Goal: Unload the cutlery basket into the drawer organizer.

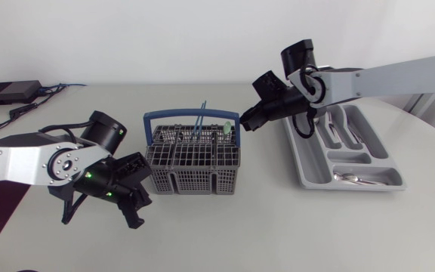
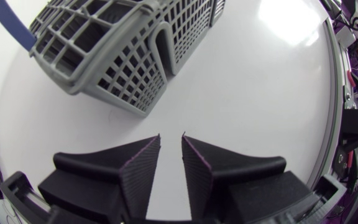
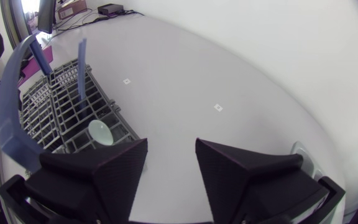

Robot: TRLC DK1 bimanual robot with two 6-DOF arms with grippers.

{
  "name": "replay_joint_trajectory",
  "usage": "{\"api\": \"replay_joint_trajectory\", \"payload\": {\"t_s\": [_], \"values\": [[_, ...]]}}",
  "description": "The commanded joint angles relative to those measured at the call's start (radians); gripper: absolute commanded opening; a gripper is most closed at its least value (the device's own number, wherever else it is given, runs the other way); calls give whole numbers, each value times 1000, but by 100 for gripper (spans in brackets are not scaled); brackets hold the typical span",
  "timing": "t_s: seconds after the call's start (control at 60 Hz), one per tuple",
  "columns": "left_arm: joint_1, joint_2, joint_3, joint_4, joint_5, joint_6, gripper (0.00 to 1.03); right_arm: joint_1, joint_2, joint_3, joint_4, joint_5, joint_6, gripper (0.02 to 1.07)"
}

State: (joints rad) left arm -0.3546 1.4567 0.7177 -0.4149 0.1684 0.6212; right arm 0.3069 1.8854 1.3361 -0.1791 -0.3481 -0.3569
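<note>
The grey cutlery basket (image 1: 195,157) with a blue handle (image 1: 191,115) stands mid-table. Thin blue utensils (image 1: 201,119) and a pale green spoon (image 1: 223,128) stick up from it. My right gripper (image 1: 244,122) hovers at the basket's far right corner, open and empty. In the right wrist view the right gripper (image 3: 171,142) is just beside the pale green spoon (image 3: 100,132) and the basket (image 3: 61,106). My left gripper (image 1: 138,214) is low at the basket's front left. The left gripper (image 2: 171,135) shows a narrow empty gap, with the basket (image 2: 104,56) ahead of it. The grey drawer organizer (image 1: 300,162) lies at the right.
Metal cutlery (image 1: 357,179) lies in the organizer's compartments. A black box (image 1: 10,92) with cables sits at the table's far left corner. Bare tabletop spreads in front of the basket and the organizer.
</note>
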Motion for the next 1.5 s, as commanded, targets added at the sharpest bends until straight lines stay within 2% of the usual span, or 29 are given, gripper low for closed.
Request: {"api": "replay_joint_trajectory", "payload": {"t_s": [0.0,0.067,0.267,0.367,0.65,1.167,1.317,1.483], "values": [[-17,25,-1,11,-10,-23,18,-3,78,77,-36,-28,59,19],[-32,27,2,16,-12,-34,18,-8,119,129,-66,-48,68,14],[-75,54,25,42,-35,-67,17,-14,227,273,-157,-107,102,12],[-83,80,40,62,-53,-74,17,0,242,288,-184,-123,99,12],[-64,126,78,103,-78,-69,17,5,188,170,-194,-160,49,10],[62,240,198,146,-86,-3,17,51,-97,-173,-126,-170,19,10],[83,217,181,145,-86,3,17,-15,-128,-178,-115,-163,16,10],[115,140,132,142,-86,11,18,-40,-72,-121,-82,-146,32,10]]}}
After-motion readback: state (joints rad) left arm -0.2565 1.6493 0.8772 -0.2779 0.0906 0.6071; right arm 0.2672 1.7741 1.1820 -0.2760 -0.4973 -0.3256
